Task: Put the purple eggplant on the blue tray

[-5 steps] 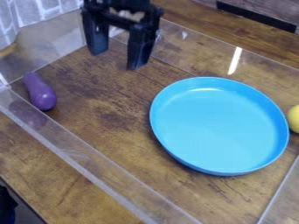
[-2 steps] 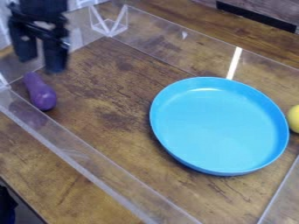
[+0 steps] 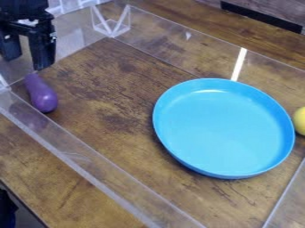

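Observation:
The purple eggplant [image 3: 42, 93] lies on the wooden table at the left, small, glossy and elongated, beside the clear wall. My black gripper [image 3: 27, 50] hangs pointing down just above and behind it, at the upper left corner of the view. Its two fingers [image 3: 43, 52] stand apart, open, with nothing between them. They do not touch the eggplant. The blue tray [image 3: 179, 98], a large round light-blue plate with a raised rim, rests on the table to the right with nothing on it.
A clear plastic wall [image 3: 84, 165] fences the wooden table along the left and front. A yellow round fruit [image 3: 299, 120] sits at the right edge beside the tray. A clear stand [image 3: 112, 20] is at the back.
The gripper has travelled left across the back of the table, from near the top centre to above the eggplant, staying open. Eggplant and tray have not moved.

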Robot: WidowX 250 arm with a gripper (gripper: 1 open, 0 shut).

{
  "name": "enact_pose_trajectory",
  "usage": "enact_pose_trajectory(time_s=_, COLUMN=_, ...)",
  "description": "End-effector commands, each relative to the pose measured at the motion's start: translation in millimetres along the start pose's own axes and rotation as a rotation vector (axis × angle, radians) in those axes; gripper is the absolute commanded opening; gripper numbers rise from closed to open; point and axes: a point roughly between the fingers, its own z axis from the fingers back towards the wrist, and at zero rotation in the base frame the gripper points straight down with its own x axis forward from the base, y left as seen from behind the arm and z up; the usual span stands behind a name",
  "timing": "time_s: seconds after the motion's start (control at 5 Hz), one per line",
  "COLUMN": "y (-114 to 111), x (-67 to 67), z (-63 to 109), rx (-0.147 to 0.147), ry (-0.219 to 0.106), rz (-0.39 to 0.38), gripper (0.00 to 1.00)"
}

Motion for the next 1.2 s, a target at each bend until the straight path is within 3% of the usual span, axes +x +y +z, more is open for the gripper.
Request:
enact_pose_trajectory(time_s=0.0, y=6, x=4.1, z=-2.6, rx=0.007, ry=-0.028, rz=0.039, gripper=1.0)
enact_pose_trajectory(time_s=0.4, y=19, x=6.2, z=-36.8, rx=0.011, ry=-0.063, rz=0.168, gripper=1.0)
enact_pose_trajectory(time_s=0.8, y=23, x=34.3, z=-38.4, rx=0.016, ry=-0.082, rz=0.332, gripper=1.0)
enact_pose_trajectory(time_s=1.0, y=31, x=39.5, z=-45.2, rx=0.011, ry=-0.086, rz=0.434, gripper=1.0)
